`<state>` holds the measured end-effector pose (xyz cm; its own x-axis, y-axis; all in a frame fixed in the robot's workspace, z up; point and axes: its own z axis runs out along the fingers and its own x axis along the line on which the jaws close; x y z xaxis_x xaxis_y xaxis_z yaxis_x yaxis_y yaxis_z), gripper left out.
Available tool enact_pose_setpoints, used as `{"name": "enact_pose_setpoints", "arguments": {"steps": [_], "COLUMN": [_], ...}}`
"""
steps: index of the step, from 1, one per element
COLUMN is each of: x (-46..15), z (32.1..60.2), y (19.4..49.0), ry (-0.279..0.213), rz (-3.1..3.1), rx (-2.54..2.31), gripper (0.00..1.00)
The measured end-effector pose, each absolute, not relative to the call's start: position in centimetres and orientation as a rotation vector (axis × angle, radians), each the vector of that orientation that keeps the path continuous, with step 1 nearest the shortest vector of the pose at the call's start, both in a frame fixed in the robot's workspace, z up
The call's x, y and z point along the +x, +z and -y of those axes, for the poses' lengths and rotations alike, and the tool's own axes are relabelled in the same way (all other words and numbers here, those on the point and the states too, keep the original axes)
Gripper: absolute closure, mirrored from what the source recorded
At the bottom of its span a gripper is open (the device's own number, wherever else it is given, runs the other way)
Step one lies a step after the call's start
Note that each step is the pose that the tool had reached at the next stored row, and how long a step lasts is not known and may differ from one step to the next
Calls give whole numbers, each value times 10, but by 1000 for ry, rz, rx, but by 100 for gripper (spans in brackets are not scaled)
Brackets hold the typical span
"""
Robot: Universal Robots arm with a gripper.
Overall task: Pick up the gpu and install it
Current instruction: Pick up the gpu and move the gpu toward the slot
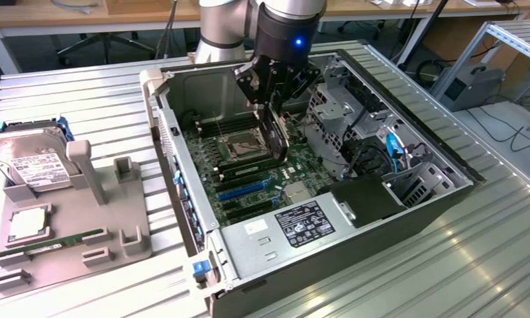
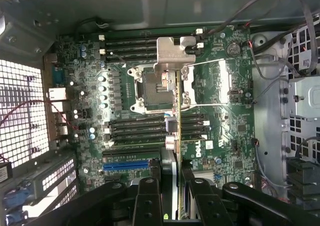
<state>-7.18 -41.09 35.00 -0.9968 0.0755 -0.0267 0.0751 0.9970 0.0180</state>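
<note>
Black jaws clench your slim dark gpu card (image 1: 280, 142), held edge-down over the green motherboard (image 2: 225, 110) in the open grey case (image 1: 247, 248), likely to meet a slot.

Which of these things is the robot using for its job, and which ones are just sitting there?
Part of the job:
- gripper, shut on the graphics card
- graphics card, held on edge above the motherboard
- open computer case

Just lying about, on the exterior view's left:
- hard drive, standing in the grey tray
- memory stick, in the same tray
</note>
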Motion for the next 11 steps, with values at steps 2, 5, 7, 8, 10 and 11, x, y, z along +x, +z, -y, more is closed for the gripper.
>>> {"name": "enact_pose_setpoints", "arguments": {"steps": [2,5,7,8,10,11], "x": [-71,-67,-66,-66,-64,-64], "z": [411,410,410,410,410,410], "y": [349,348,347,347,346,346], "ry": [27,26,26,26,26,26], "rz": [-3112,-3112,-3112,-3112,-3112,-3112], "rx": [117,117,117,117,117,117], "gripper": [73,73,73,73,73,73]}}
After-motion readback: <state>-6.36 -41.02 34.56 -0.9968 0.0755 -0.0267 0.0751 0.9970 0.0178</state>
